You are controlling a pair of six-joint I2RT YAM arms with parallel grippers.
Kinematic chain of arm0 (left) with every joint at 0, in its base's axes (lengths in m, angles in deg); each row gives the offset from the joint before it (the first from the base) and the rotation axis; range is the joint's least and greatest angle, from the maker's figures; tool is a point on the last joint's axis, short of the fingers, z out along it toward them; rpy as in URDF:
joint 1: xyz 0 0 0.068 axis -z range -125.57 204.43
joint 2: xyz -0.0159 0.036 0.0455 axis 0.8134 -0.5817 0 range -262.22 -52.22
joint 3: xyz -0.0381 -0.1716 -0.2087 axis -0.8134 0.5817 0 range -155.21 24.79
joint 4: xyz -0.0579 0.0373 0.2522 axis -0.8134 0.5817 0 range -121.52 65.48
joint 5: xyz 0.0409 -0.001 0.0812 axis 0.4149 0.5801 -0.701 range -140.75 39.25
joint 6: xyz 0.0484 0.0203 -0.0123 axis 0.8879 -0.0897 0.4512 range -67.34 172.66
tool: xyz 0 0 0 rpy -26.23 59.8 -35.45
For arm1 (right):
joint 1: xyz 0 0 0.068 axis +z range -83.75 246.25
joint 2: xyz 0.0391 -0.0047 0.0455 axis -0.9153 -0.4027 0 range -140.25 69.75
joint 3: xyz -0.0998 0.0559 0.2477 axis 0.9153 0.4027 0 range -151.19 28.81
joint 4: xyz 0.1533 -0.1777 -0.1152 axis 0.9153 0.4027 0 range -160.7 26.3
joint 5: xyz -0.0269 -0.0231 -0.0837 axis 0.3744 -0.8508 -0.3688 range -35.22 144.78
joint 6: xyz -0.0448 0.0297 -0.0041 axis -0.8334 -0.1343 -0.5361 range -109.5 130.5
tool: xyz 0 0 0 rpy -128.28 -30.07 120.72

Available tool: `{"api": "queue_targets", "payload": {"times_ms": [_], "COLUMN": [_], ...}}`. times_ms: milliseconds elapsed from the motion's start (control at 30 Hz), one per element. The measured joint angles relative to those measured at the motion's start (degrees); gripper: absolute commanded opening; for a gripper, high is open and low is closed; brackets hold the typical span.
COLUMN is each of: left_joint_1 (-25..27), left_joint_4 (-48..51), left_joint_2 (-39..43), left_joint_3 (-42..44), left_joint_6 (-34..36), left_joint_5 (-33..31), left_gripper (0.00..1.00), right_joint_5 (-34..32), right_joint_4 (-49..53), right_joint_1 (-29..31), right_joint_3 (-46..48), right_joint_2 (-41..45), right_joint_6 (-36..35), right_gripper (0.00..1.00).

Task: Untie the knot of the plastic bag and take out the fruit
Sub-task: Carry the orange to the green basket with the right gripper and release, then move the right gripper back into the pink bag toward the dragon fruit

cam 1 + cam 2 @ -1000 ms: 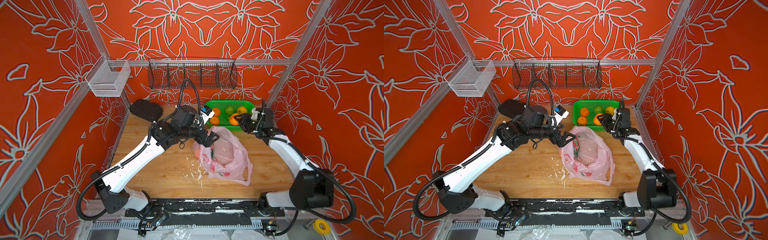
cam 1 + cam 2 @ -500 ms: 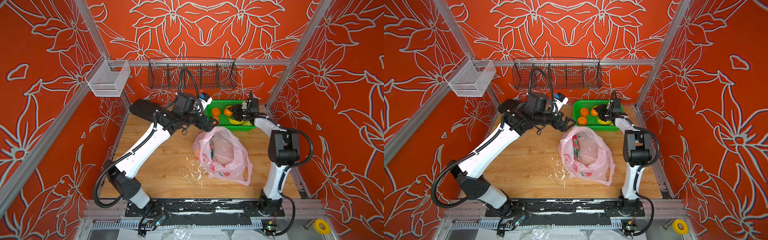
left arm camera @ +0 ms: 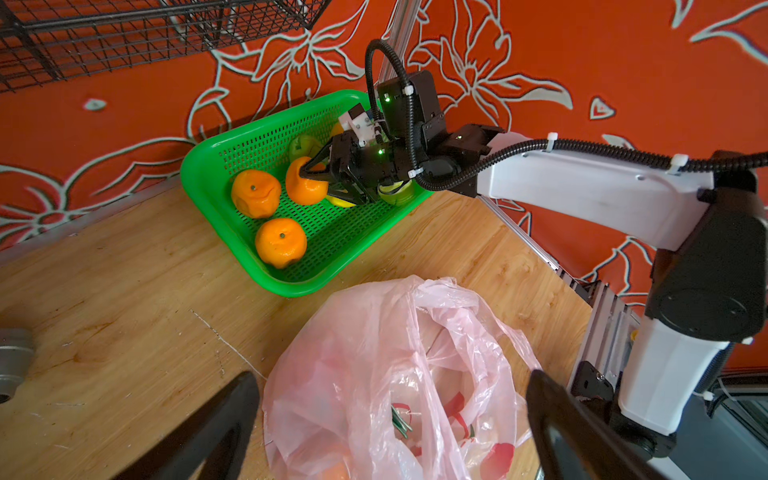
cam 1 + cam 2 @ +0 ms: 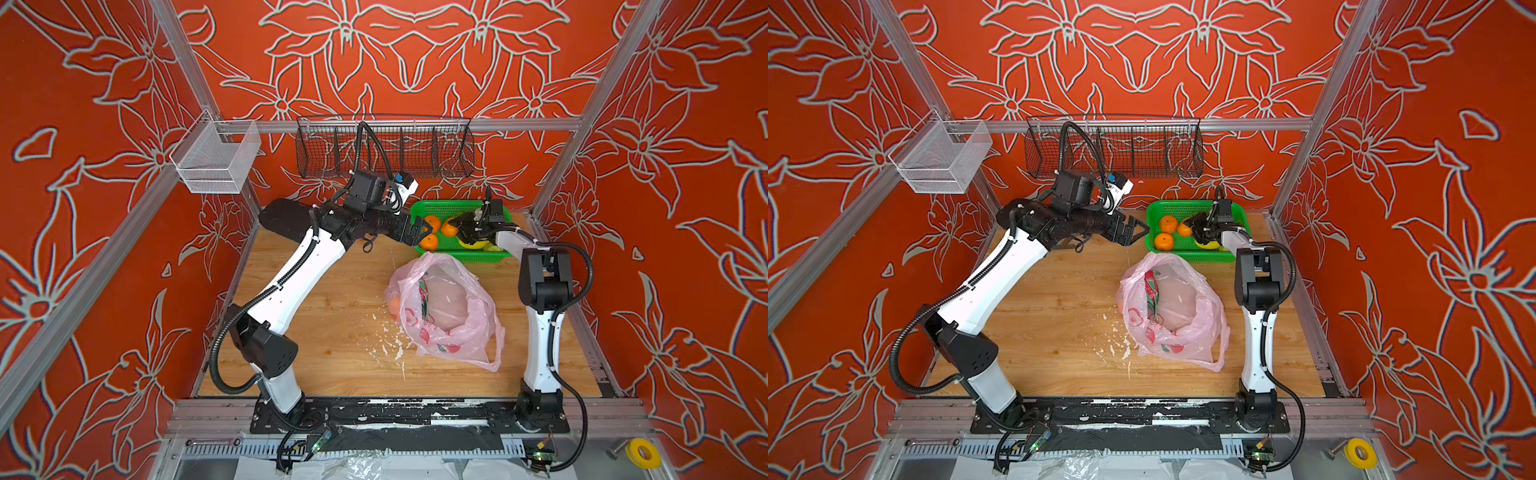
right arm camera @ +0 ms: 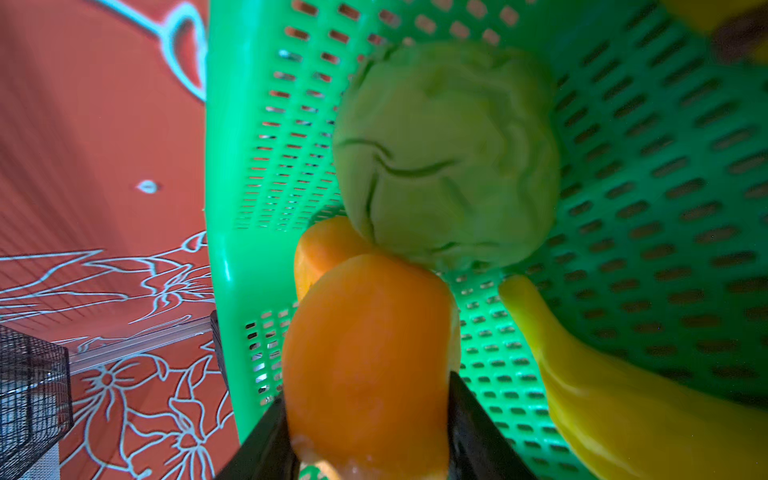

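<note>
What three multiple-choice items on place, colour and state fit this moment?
1. Where does the green perforated plastic basket stand? A far right corner of the wooden table; B near left corner; C table's middle.
2. What colour is the thin crumpled plastic bag? A blue; B pale pink; C black.
3. How is the right gripper? A open, empty; B out of view; C shut on a round orange fruit.
A: it sits far back, on the right. B: pink in both top views. C: both fingers press the fruit.
</note>
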Motion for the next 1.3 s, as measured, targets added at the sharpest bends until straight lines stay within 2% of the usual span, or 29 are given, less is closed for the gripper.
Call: {"api": "queue_targets", "payload": {"times_ms": [67, 333, 500, 667, 800, 967, 1300], "left_joint_1": [-0.2, -0.6, -0.7, -0.7, -0.7, 0.1, 8.3], "left_joint_4": [0.3, 1.1, 1.9, 4.3, 6.1, 6.5, 3.0], "left_joint_2": [-0.4, -0.9, -0.9, -0.9, -0.7, 2.6, 15.8], "left_joint_3": [-0.4, -0.9, -1.0, -1.1, -0.2, 6.9, 24.1], "left_joint_6": [0.0, 0.0, 0.0, -0.6, -2.7, -5.2, -9.7], "left_joint_5": [0.3, 1.4, 1.4, 0.6, -1.1, -4.1, -10.0], "left_gripper": [1.00, 1.00, 1.00, 1.00, 1.00, 0.99, 0.99], "right_joint_5": [0.5, 0.6, 0.0, -0.9, -1.9, -2.8, -2.5], "right_joint_4": [-0.2, 0.0, 0.5, 1.3, 0.7, 0.6, 0.2], "right_joint_1": [0.0, 0.0, 0.0, -0.2, -0.8, -1.6, -1.9], "right_joint_3": [-0.7, -1.9, -1.4, 2.7, 7.6, 13.6, 28.1], "right_joint_2": [-1.2, -3.3, -2.7, 1.7, 7.7, 17.1, 41.6], "right_joint_6": [-0.1, -0.3, -0.4, -1.4, -2.2, -4.4, -10.5], "right_gripper": [0.56, 0.77, 0.82, 0.86, 0.86, 0.87, 0.87]}}
